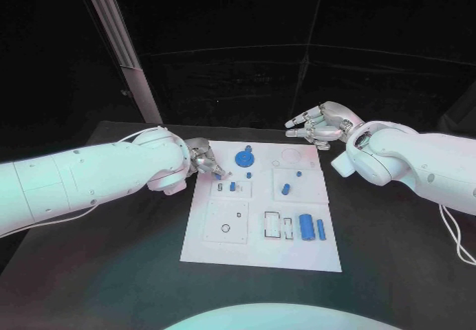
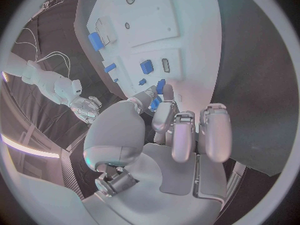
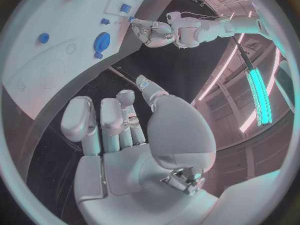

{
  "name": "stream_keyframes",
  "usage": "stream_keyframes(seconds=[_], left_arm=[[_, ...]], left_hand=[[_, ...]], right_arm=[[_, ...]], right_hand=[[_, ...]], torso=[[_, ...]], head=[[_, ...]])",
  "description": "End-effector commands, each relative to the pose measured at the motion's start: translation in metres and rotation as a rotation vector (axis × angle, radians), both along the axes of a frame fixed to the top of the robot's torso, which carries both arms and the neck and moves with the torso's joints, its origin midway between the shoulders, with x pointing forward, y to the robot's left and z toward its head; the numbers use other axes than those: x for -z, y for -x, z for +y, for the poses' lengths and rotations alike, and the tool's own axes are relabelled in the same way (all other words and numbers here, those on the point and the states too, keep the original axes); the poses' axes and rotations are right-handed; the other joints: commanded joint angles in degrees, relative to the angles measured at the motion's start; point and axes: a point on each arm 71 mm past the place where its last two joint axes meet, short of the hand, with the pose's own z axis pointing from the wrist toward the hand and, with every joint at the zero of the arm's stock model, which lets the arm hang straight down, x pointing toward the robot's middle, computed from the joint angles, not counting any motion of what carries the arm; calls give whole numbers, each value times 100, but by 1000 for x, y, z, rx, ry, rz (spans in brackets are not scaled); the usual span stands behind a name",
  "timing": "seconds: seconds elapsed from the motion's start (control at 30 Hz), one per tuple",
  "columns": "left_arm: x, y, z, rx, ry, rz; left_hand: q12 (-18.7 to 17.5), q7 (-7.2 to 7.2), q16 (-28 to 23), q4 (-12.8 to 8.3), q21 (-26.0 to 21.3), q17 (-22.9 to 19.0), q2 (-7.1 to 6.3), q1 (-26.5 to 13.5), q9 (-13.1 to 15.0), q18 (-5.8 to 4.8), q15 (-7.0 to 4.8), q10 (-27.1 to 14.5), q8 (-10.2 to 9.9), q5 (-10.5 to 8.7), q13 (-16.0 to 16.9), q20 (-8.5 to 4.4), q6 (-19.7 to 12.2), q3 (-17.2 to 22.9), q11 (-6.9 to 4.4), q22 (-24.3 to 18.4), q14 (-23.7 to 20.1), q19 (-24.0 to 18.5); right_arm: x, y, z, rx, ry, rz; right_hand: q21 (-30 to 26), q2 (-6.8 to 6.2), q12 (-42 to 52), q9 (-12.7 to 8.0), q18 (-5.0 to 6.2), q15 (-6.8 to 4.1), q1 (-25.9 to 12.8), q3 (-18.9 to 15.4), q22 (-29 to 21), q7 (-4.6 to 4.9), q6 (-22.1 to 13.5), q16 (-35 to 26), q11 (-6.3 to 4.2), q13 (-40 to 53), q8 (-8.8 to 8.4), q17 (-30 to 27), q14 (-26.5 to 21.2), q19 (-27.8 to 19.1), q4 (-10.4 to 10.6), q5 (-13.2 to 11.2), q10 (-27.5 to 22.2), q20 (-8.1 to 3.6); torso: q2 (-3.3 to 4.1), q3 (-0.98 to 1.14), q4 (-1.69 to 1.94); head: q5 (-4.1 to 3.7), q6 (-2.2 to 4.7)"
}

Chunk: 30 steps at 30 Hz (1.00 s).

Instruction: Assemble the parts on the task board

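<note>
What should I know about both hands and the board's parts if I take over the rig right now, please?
Left hand: at the task board's left edge, fingertips pinching a small blue part above the board.
Right hand: beyond the board's far right corner, holding nothing, fingers loosely curled and apart.
Parts: blue gear near the far edge; two blue cylinders lie at the near right beside open slots; other small blue pieces are spread across the middle.
Done: one part picked up.
Left: place it, then the pieces that look loose; which are already seated is hard to tell.
</note>
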Motion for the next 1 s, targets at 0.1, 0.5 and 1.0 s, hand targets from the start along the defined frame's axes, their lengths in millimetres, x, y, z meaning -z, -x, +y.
stream_keyframes(seconds=[0.1, 0.5, 1.0], left_arm=[[0, 5, 0, -9, -17, -91], [12, 14, -2, 25, -70, -60], [16, 17, -7, 59, -95, -22]], left_hand=[[46, -25, 35, -436, 26, 1298, 189, 153, 631, -88, -28, 40, 20, 12, 318, 1, -5, 386, 2, 501, 555, 39], [66, -27, 40, -445, 36, 1304, 186, 151, 635, -91, -31, 48, 25, 13, 327, -1, -1, 386, 0, 515, 556, 49], [73, -28, 38, -450, 40, 1302, 187, 148, 638, -92, -32, 52, 30, 12, 329, -2, 3, 386, -2, 521, 556, 53]], right_arm=[[-1, 0, 1, -11, 0, 1], [0, 0, 0, -11, 0, 1], [0, 0, 0, -12, 0, 2]], right_hand=[[-31, -1, -32, 8, 84, -2, -34, 4, -4, -1, -8, -23, -1, -7, -4, -9, 55, 2, -25, 22, -4, -19], [-36, 2, -26, 9, 84, -2, -46, 3, -8, -1, -8, -23, 0, -5, -4, -2, 58, 2, -22, 22, -2, -20], [-36, 2, -26, 9, 84, -2, -46, 3, -8, -1, -8, -23, 0, -5, -4, -2, 58, 2, -22, 22, -2, -20]], torso=[[4, -4, -6], [11, -4, -10], [6, -3, -11]], head=[[10, 1], [22, -14], [15, -27]])
